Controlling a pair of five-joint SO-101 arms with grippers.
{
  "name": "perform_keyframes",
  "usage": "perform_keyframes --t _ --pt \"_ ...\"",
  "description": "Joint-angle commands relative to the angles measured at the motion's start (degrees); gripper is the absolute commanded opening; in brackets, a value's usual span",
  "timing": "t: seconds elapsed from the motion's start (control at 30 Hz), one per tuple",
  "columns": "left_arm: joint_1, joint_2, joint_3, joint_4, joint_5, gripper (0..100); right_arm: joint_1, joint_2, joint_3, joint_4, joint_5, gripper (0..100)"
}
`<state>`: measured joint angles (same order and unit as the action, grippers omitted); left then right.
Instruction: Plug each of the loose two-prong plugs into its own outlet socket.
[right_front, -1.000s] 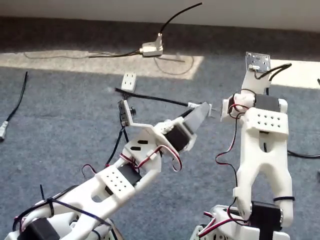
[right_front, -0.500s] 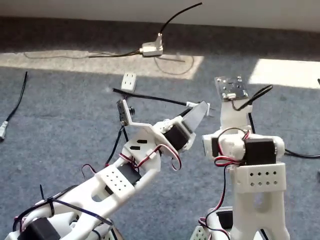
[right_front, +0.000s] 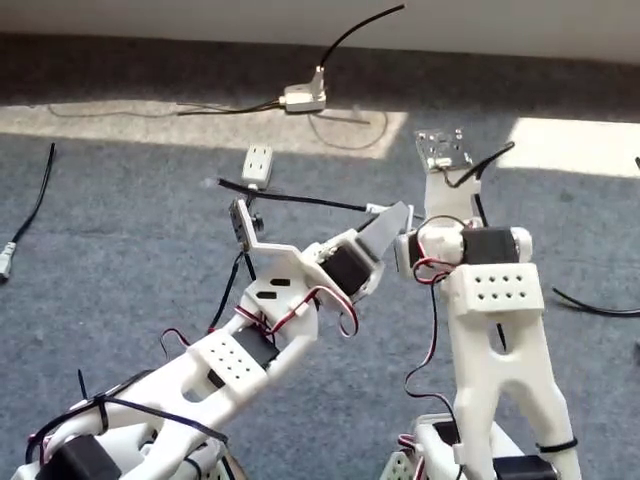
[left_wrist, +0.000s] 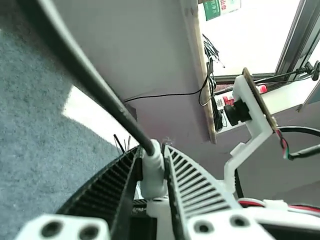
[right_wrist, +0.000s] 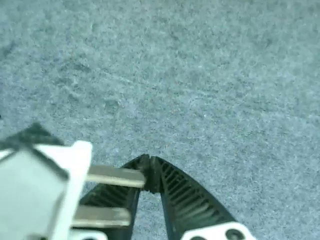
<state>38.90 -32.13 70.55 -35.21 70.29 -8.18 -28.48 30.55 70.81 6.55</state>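
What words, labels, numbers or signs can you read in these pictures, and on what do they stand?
No text here can be read.
Too blurred: print on the green sign in the room behind, left wrist view.
Too small: markings on the camera board on an arm, high view.

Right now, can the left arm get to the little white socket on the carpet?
Probably yes. Nothing lies across the socket, and it sits about as far out as the left hand, which is shut on a plug.
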Motion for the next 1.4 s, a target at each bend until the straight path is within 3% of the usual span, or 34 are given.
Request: perform_keyframes --t 0.0,0.47,1.03,1.23,1.37 --pt "2.42 -1.27 -0.31 -0.09 0.18 0 1.8 3.74 -6.99 -1.54 -0.35 1.8" --pt "3.3 -1.45 0.57 -0.35 0.09 0 3.91 19.21 -22.99 -1.54 2.37 1.8" --pt "2.77 -1.1 0.22 0.0 0.0 0 5.85 19.91 -23.96 -1.36 2.37 1.8" --pt "1.45 -1.01 0.04 0.09 -0.09 0 16.57 15.34 -23.34 11.21 2.46 1.8" --pt "-0.75 -1.01 -0.22 0.09 -0.09 0 27.38 10.68 -19.12 12.97 2.64 1.8"
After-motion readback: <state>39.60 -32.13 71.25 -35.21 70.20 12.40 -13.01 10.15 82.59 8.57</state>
